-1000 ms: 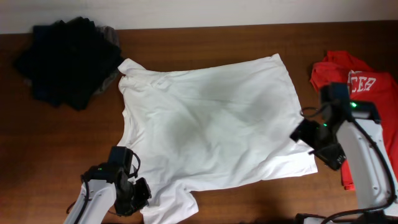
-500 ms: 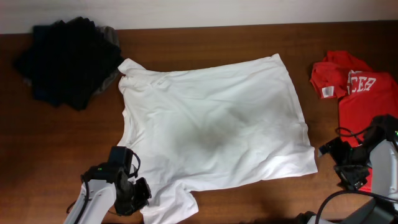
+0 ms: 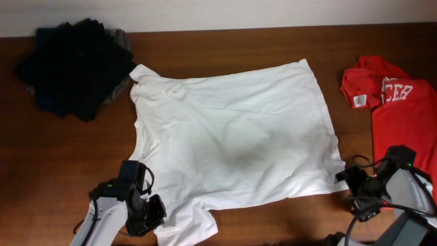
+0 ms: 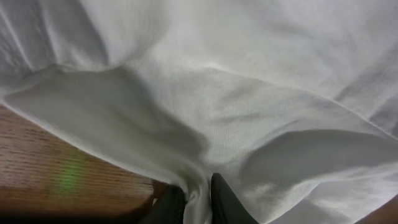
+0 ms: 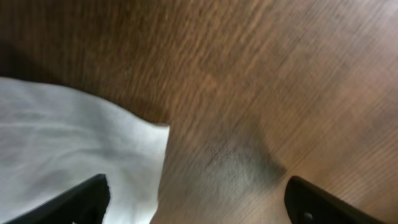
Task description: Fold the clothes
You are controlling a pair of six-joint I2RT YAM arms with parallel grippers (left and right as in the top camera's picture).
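Presently the T-shirt lies flat on the surface, axis 9-to-3 o'clock. The left tool clamps its 7 o'clock sleeve; the released right tool faces the hem corner at 4 o'clock.

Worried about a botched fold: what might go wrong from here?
The left tool pinches only a thin pleat of the shirt, so it may slip out when lifted. The right tool is open with just the shirt's corner in its gap; closing may miss it. The red shirt lies near that arm and might snag.
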